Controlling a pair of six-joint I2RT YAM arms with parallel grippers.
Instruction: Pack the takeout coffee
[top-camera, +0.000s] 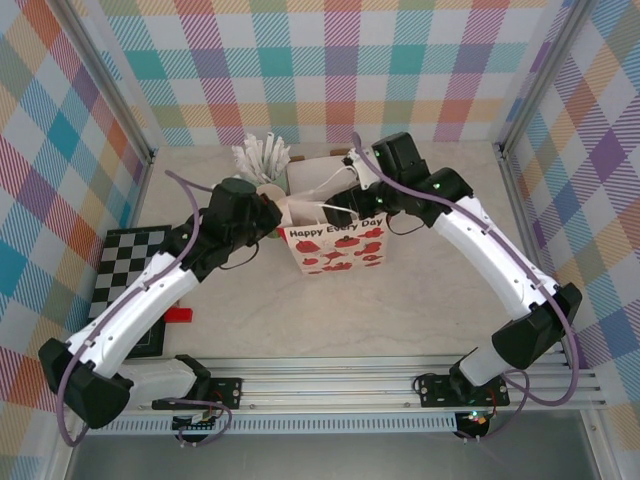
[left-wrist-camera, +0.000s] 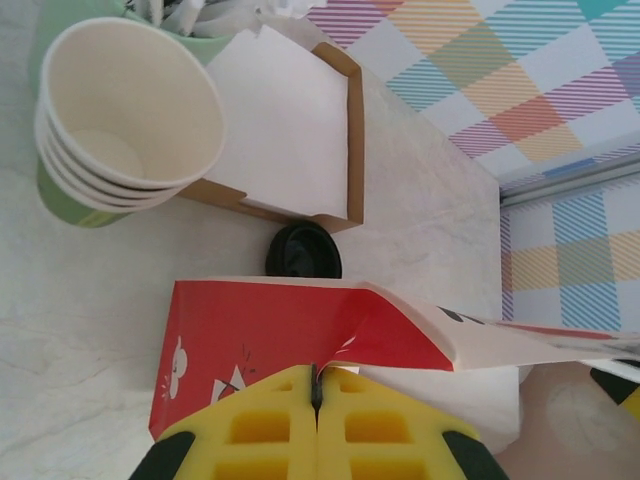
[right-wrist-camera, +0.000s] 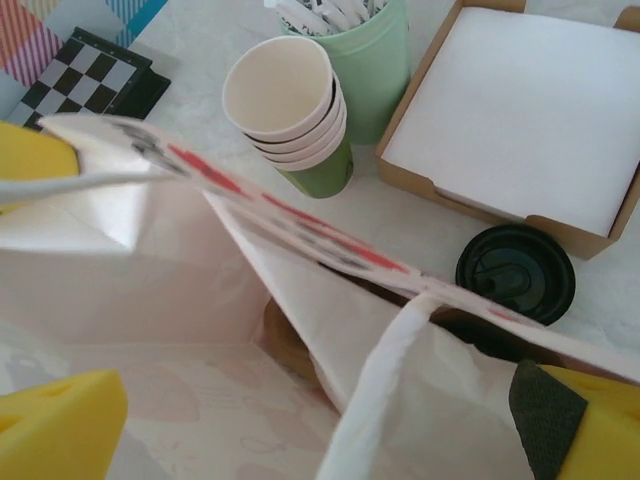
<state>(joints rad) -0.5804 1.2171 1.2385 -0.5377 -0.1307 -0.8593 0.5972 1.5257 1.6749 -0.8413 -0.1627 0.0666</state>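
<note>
The white paper bag (top-camera: 335, 245) with red prints stands mid-table, mouth up. My left gripper (left-wrist-camera: 318, 385) is shut on the bag's left rim (left-wrist-camera: 345, 350) and holds it open. My right gripper (right-wrist-camera: 320, 420) is open over the bag's mouth (right-wrist-camera: 150, 290), fingers wide apart, with the white handle (right-wrist-camera: 400, 380) running between them. A dark rounded shape (right-wrist-camera: 480, 336) sits inside the bag under its far rim; I cannot tell if it is the takeout coffee's lid. No green lidded cup is plainly in view.
Behind the bag on the table lie a loose black lid (right-wrist-camera: 515, 272), a stack of lidless green cups (right-wrist-camera: 290, 110), a brown box of white napkins (right-wrist-camera: 520, 110) and a green holder of sachets (right-wrist-camera: 375, 60). A checkered board (top-camera: 130, 265) lies at the left.
</note>
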